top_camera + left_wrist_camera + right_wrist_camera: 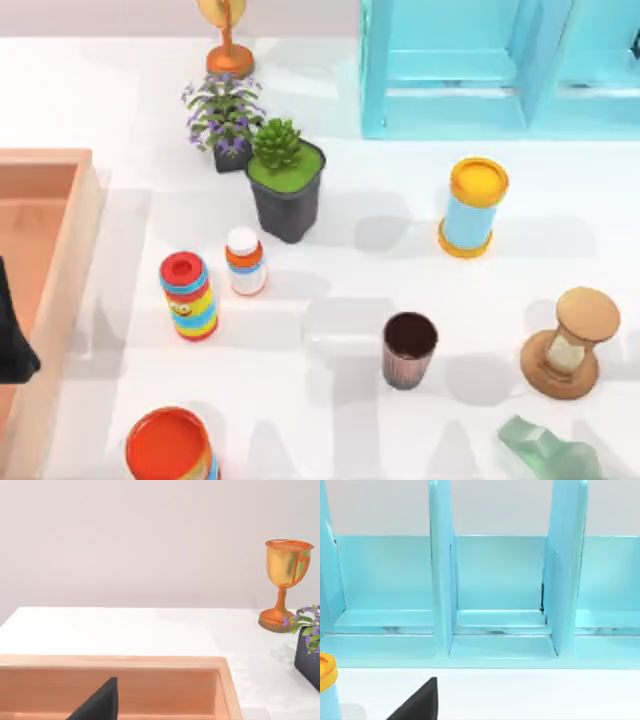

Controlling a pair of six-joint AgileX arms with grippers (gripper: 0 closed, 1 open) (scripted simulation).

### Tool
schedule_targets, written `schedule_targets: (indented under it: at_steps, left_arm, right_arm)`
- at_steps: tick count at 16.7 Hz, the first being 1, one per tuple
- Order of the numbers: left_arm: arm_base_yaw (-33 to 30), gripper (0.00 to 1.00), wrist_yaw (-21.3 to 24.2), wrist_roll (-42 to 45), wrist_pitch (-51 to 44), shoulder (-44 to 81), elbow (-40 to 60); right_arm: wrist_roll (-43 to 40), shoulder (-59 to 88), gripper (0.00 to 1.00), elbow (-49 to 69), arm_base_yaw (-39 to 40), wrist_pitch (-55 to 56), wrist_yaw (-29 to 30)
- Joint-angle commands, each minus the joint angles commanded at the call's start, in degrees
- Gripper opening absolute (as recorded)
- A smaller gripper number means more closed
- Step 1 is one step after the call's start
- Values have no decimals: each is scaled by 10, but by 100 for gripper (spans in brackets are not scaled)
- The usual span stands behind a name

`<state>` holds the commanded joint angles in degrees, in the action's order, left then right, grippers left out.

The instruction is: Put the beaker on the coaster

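The white worktop (pixel 420 270) carries everything. At its far right stands a light-blue rack (pixel 500 70), its upright dividers and floor seen close in the right wrist view (pixel 495 580). Along the left edge lies a wooden tray (pixel 50 260), whose far wall crosses the left wrist view (pixel 125 680). A dark part of the left arm (pixel 12 335) overlaps the tray; a dark wedge, perhaps part of the left hand (pixel 100 705), pokes in, and I cannot tell whether that hand is open or shut. The same holds for the right hand (pixel 420 702).

A black pot with a green plant (pixel 287 180) stands left of centre, a purple-flowered pot (pixel 223 115) just behind it, a gold goblet (pixel 228 40) farther back. The blue canister (pixel 472 207) stands right of centre. An hourglass (pixel 572 342) sits near the right edge, a pale-green object (pixel 545 450) in front of it. A striped canister (pixel 188 296) and a small white bottle (pixel 245 262) stand close together left of centre, an orange-topped tub (pixel 170 447) at the near edge.

The beaker (pixel 408 350) stands upright near the centre front, apart from everything, no hand touching it.
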<state>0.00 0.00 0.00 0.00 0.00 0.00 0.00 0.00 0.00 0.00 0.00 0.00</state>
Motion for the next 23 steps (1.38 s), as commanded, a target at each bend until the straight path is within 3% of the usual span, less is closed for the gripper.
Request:
schedule_targets:
  at_steps: [5, 9, 23]
  left_arm:
    - [0, 100, 0, 0, 0, 0, 0]
    - [0, 100, 0, 0, 0, 0, 0]
    - [0, 100, 0, 0, 0, 0, 0]
  right_arm:
    - [-14, 30, 100, 23, 12, -26, 6]
    - [-62, 130, 100, 111, 57, -108, 21]
    - [-352, 768, 100, 708, 355, -538, 10]
